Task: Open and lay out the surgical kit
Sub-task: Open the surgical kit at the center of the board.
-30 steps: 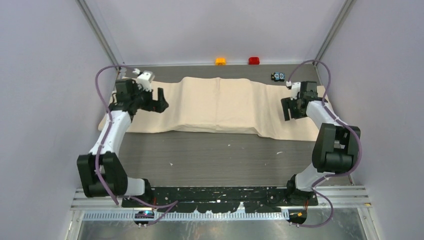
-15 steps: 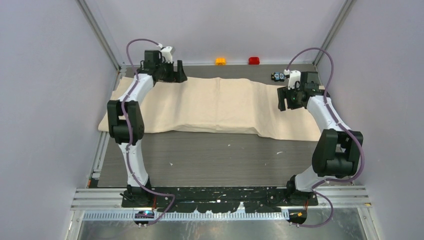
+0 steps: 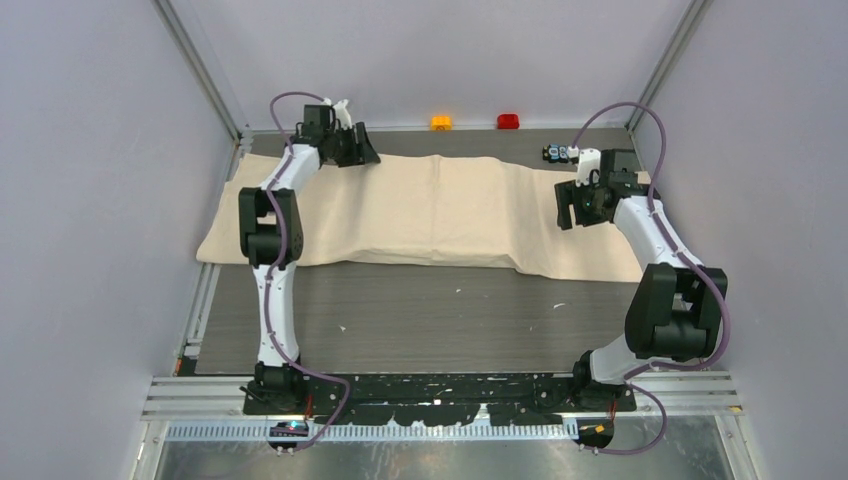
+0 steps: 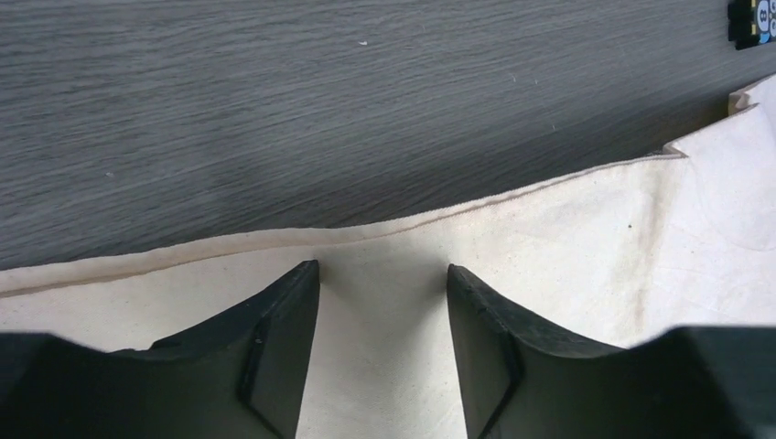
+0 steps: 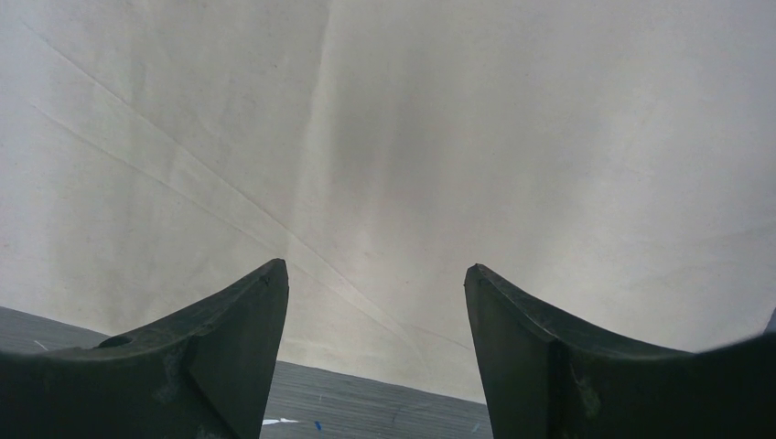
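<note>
The big beige cloth (image 3: 440,210) lies folded across the far half of the table and bulges in the middle. The steel tray, the instruments and the packets are hidden. My left gripper (image 3: 362,148) is open at the cloth's far edge, left of centre. In the left wrist view its fingertips (image 4: 307,279) rest on or just above the cloth (image 4: 567,238), just inside the hem. My right gripper (image 3: 577,205) is open above the cloth's right end. In the right wrist view the creased cloth (image 5: 412,137) fills the space between and beyond the right gripper's fingers (image 5: 265,293).
An orange block (image 3: 441,122) and a red block (image 3: 508,121) sit against the back wall. A small black-and-blue gadget (image 3: 556,153) lies on the table behind the cloth's right end, also in the left wrist view (image 4: 755,18). Bare dark wood (image 3: 430,310) lies in front of the cloth.
My left arm has swung from the cloth's left end up to its far edge and stretched out. My right gripper has shifted a little toward the back.
</note>
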Available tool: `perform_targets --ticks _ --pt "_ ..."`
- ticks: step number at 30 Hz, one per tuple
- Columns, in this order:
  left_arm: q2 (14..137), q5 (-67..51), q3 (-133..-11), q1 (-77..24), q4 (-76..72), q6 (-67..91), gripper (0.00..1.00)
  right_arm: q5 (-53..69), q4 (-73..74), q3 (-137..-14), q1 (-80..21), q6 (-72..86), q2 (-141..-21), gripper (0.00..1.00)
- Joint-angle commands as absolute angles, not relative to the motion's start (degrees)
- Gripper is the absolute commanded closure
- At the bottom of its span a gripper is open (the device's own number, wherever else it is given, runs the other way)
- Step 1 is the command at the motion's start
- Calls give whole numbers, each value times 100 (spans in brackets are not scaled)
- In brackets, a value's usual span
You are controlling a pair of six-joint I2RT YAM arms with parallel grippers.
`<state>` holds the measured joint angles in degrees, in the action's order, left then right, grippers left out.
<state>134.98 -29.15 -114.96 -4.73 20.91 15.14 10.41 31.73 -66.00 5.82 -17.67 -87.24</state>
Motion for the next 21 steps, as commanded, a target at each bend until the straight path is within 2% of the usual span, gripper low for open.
perform_targets --ticks 1,5,11,21 --pt "13361 -3233 -11458 -441 1888 1664 49 833 3035 -6504 571 -1853 -8549 25" --pt "13266 -3337 -11302 -439 1723 1666 67 809 3005 -6557 571 -1827 -8631 25" --pt "13184 -3414 -11258 -440 1719 1579 85 759 3026 -6691 571 -1829 -8786 26" --pt "12783 -3454 -11100 -439 1754 1352 89 719 3111 -6816 571 -1918 -8859 26"
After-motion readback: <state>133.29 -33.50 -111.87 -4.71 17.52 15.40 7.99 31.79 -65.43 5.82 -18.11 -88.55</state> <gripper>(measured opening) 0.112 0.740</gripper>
